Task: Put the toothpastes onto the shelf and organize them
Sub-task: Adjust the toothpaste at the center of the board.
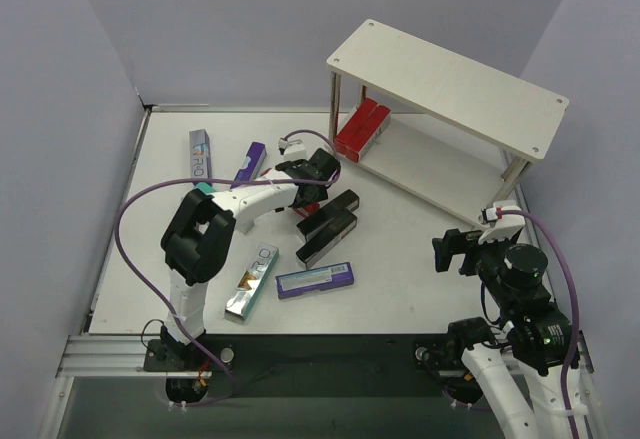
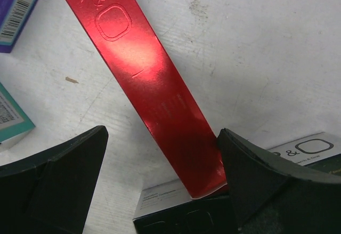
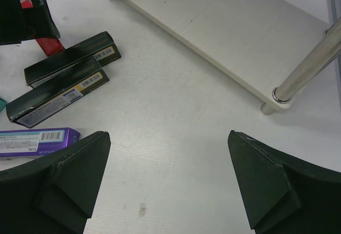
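The left hand (image 2: 160, 138) is spread wide, its dark wedge-shaped fingers straddling a glossy red carton (image 2: 154, 79) with embossed lettering. The carton's near end overlaps a matte black carton (image 2: 176, 212). The right hand (image 3: 168, 138) hangs released over the scuffed white tabletop (image 3: 176, 111). More red boxes (image 1: 360, 129) sit on the lower board of the pale shelf (image 1: 450, 79).

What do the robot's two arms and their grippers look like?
Both the left arm and right arm have white links joined by bulky black joint housings. A thin purple cable loops along each. The left gripper and right gripper each end in two broad, matte black, wedge-shaped fingers.
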Controlling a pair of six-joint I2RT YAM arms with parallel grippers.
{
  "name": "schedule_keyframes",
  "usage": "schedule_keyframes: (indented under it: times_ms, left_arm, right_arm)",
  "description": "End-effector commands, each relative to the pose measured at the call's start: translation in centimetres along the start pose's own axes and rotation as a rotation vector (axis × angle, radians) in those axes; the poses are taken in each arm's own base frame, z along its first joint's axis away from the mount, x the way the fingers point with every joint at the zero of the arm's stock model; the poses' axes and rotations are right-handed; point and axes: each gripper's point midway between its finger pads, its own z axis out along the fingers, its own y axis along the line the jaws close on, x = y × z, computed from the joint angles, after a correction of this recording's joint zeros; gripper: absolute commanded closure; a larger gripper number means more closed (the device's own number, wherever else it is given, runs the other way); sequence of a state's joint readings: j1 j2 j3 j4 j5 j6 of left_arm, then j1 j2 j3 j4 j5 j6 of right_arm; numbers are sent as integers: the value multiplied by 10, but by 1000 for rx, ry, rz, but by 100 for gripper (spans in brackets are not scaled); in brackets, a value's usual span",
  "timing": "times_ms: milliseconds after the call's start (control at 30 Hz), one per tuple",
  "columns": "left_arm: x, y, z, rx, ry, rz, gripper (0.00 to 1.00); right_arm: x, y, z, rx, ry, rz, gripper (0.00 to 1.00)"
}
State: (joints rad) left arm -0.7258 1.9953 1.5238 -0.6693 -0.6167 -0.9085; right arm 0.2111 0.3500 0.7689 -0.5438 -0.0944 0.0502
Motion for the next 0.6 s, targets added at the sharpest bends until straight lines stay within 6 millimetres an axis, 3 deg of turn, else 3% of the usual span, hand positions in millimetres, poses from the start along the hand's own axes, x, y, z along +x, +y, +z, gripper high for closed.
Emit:
schedule_keyframes:
  times_ms: [0,200,400,567]
  left_arm:
    - [8,-16,4,19,7,-1,3]
    - [10,-10,8,16,7,30,5]
    - [8,6,9,18,-7,102,21]
    - [-9,23,11,72,-61,207,27]
  right_arm:
    - [3,1,-1,-8,0,-14,0]
    - [4,2,0,-16,6,-13,0]
    - [3,5,2,-29,14,-10,0]
    - [2,7,4,-41,24,-13,0]
